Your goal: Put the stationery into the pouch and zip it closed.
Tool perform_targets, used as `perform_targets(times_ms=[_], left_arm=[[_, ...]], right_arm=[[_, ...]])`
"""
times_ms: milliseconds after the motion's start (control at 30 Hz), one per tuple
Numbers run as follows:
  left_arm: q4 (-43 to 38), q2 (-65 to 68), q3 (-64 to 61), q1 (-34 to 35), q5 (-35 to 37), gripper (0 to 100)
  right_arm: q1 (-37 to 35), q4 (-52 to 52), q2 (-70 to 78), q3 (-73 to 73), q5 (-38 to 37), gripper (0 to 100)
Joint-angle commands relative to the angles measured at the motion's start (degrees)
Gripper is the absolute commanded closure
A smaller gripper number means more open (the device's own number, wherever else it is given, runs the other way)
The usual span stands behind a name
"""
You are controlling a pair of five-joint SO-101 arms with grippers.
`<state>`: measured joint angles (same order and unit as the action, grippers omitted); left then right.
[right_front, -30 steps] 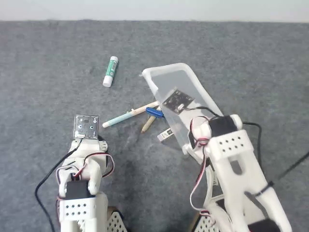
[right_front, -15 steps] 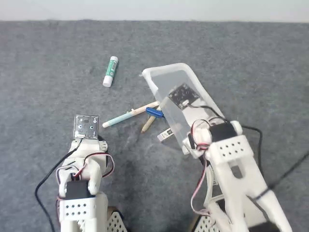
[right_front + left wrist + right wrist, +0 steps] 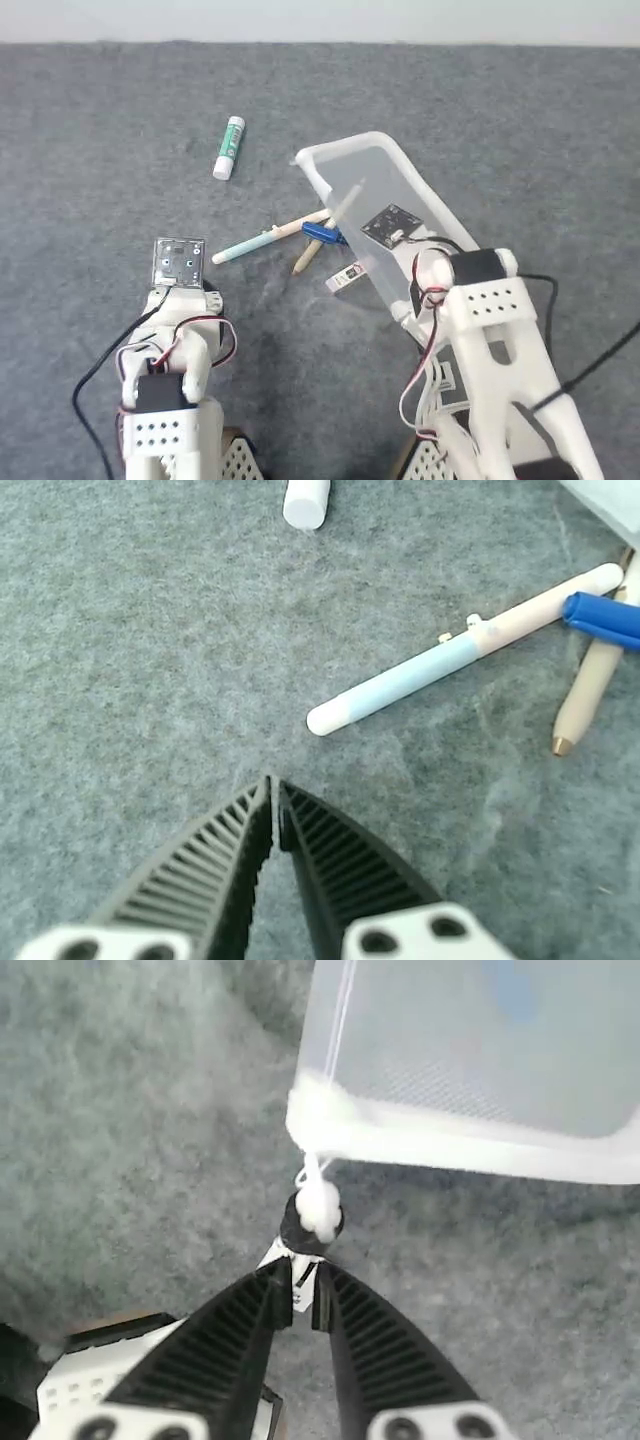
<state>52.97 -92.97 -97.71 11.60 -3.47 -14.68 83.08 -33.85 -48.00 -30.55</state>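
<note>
a: right claw status?
b: your right gripper (image 3: 303, 1285) is pinched on the zipper pull (image 3: 318, 1210), at the near end of the pouch (image 3: 370, 175), right of centre.
a: left?
b: left gripper (image 3: 273, 790) has its fingers together over the carpet (image 3: 100, 120), near the light-blue pen (image 3: 440, 675). the glue stick (image 3: 229, 148) is far left, outside the pouch. looks like you're opening the zip: pull low, straight along it, and don't drag the pouch.

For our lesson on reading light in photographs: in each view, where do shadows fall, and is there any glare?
High view: soft, even light; the glue stick casts almost no shadow on the grey carpet. Left wrist view: only a faint shadow edges the pale pen. Right wrist view: the carpet darkens under the pouch, just beyond the right hand; there's glare on the pouch's white corner.
</note>
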Motion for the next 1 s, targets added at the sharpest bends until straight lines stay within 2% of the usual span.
perform_targets(times_ms=[0, 133, 333, 533, 967], left_arm=[[-1.8, -0.9, 1.5, 0.3, 0.0, 99], [-1.8, -0.9, 1.5, 0.3, 0.0, 99], [-1.8, -0.9, 1.5, 0.2, 0.0, 99], [-1.8, -0.9, 1.5, 0.1, 0.0, 99], [-1.8, -0.9, 1.5, 0.1, 0.0, 99]], right_arm=[[-2.1, 0.5, -2.3, -1.6, -0.8, 96.5], [-2.3, -1.4, -2.9, -2.4, -0.7, 95.1], [-2.5, -2.0, -2.9, -2.4, -0.3, 77.6], [-2.4, -4.4, -2.6, -2.8, 2.9, 80.7], [-2.3, -20.2, -2.9, -16.3, 2.9, 81.8]])
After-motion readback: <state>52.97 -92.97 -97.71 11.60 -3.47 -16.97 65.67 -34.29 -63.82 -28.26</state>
